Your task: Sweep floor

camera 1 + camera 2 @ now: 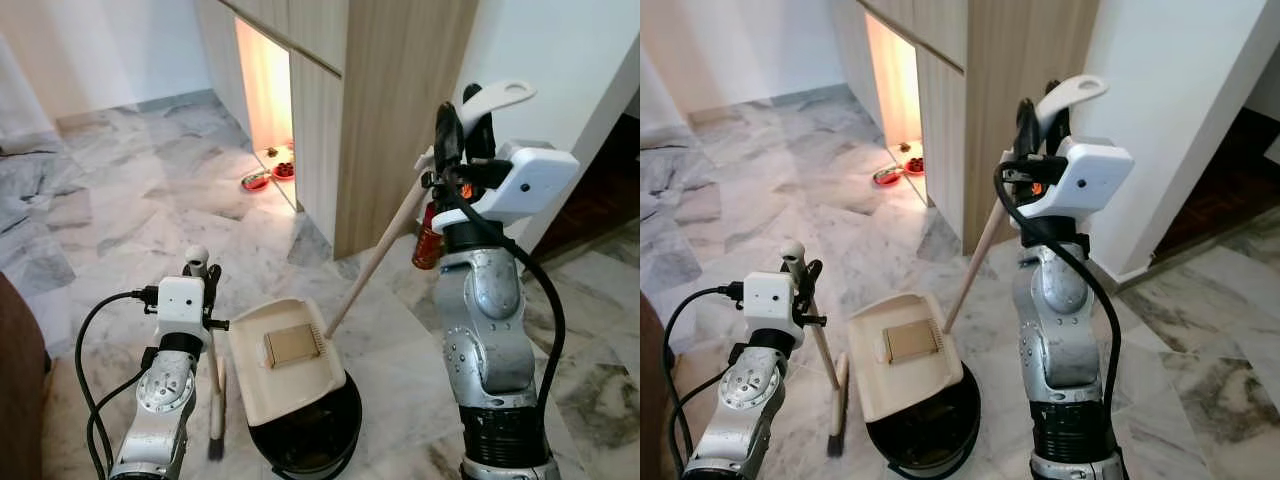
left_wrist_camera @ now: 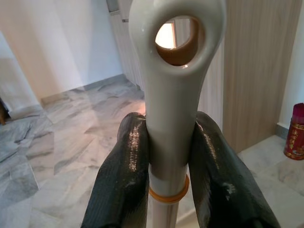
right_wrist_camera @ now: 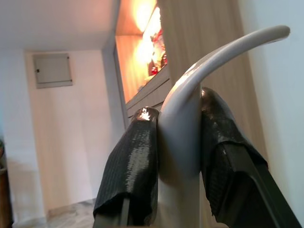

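Observation:
My left gripper (image 1: pixel 203 270) is shut on the white looped top of a short broom (image 2: pixel 173 71), low at the left. The broom's stick runs down to its dark bristles (image 1: pixel 216 440) on the marble floor. My right gripper (image 1: pixel 462 128) is raised at the right, shut on the white curved grip (image 3: pixel 190 114) of a long wooden dustpan handle (image 1: pixel 375 270). The cream dustpan (image 1: pixel 285 385) lies tilted between my arms, resting over a round black bin (image 1: pixel 315 440). A flat tan rectangle sits in the pan.
A tall wooden cabinet (image 1: pixel 400 100) stands straight ahead, with a lit alcove holding red bowls (image 1: pixel 268 178) at floor level. A red can (image 1: pixel 427 240) stands by the cabinet's corner behind my right arm. White wall (image 1: pixel 560 60) is at the right; open marble floor (image 1: pixel 120 200) lies left.

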`<state>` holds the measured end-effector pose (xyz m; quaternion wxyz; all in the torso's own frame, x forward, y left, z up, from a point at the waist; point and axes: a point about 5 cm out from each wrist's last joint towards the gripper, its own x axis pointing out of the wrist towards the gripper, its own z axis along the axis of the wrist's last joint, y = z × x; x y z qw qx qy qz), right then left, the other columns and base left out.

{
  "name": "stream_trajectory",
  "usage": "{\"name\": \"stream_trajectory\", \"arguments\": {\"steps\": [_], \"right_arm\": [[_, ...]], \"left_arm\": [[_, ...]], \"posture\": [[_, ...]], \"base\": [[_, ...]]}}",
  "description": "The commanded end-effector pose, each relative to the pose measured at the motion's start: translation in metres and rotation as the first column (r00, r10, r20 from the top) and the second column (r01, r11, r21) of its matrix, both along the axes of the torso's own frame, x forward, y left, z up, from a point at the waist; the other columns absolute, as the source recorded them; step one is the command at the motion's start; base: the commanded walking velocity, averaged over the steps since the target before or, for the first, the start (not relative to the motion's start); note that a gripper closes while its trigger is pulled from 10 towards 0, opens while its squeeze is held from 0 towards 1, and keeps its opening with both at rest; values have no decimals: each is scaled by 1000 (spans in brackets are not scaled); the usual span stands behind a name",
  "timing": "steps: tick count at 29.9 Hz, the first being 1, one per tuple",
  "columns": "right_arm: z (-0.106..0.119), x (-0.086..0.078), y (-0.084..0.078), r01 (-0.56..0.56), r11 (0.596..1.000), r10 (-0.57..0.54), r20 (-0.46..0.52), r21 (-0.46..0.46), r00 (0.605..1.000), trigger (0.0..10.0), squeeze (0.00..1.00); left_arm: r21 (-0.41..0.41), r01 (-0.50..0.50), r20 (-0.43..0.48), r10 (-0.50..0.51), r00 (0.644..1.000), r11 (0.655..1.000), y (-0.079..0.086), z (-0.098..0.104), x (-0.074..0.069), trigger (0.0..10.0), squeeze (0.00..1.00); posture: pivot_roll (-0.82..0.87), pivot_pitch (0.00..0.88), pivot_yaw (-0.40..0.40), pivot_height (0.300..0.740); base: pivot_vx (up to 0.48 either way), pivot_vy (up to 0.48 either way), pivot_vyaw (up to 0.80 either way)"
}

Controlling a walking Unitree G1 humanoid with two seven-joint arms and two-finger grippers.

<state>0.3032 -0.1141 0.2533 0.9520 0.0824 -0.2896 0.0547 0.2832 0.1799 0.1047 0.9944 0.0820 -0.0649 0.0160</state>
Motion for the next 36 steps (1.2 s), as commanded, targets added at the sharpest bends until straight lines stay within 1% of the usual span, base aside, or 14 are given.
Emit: {"name": "stream_trajectory", "arguments": {"steps": [1,2,3,6,13,16,17,20,22,26,28,30,33,36], "right_arm": [[14,-7,0,-1,1000,1,87,4,996,10000,0],[15,-7,1,-1,1000,1,91,-5,996,10000,0],[17,-8,2,0,999,4,105,-35,994,10000,0],[18,-8,4,2,998,5,118,-59,993,10000,0],[18,-13,10,-10,998,19,140,-69,990,10000,0],[19,-19,19,-26,988,52,176,-149,983,10000,0],[19,-19,19,-26,988,52,176,-149,983,10000,0],[17,-23,29,-62,981,96,184,-183,978,10000,0],[16,-25,32,-74,977,112,185,-199,976,10000,0],[11,-30,43,-118,947,180,189,-299,965,10000,0],[9,-31,46,-131,944,192,183,-302,964,10000,0],[6,-36,54,-168,944,224,177,-284,958,10000,0],[7,-37,56,-174,944,229,179,-281,957,10000,0],[7,-43,68,-206,935,268,195,-289,943,10000,0]], "left_arm": [[3,11,52,-11,999,1000,-2,10,1,10000,0],[3,11,52,-11,999,1000,-2,10,1,10000,0],[3,9,53,-9,999,1000,-2,10,1,10000,0],[4,7,53,-7,999,1000,-1,10,1,10000,0],[-2,6,55,-6,998,1000,-1,11,1,10000,0],[-3,8,56,-8,998,1000,-1,11,1,10000,0],[-3,8,56,-8,998,1000,-1,11,1,10000,0],[-5,11,55,-10,998,1000,-2,11,1,10000,0],[-5,12,55,-11,998,1000,-2,11,1,10000,0],[-6,11,56,-10,998,1000,-2,11,2,10000,0],[-7,12,56,-11,998,1000,-2,11,2,10000,0],[-8,17,57,-16,998,1000,-4,11,2,10000,0],[-8,17,58,-17,998,1000,-4,12,2,10000,0],[-10,16,62,-15,998,1000,-4,12,3,10000,0]], "posture": [[4,0,5,740],[4,0,5,740],[7,0,2,740],[5,0,1,740],[6,0,4,740],[6,0,4,740],[6,0,4,740],[3,0,5,740],[3,0,5,740],[0,0,6,740],[-2,0,6,740],[0,0,4,740],[0,0,4,740],[8,0,0,740]], "base": [[0,0,0],[0,0,0],[0,0,0],[0,0,0],[0,0,0],[0,0,0],[0,0,0],[0,0,0],[0,0,0],[0,0,0],[0,0,0],[0,0,0],[0,0,0],[0,0,0]]}}
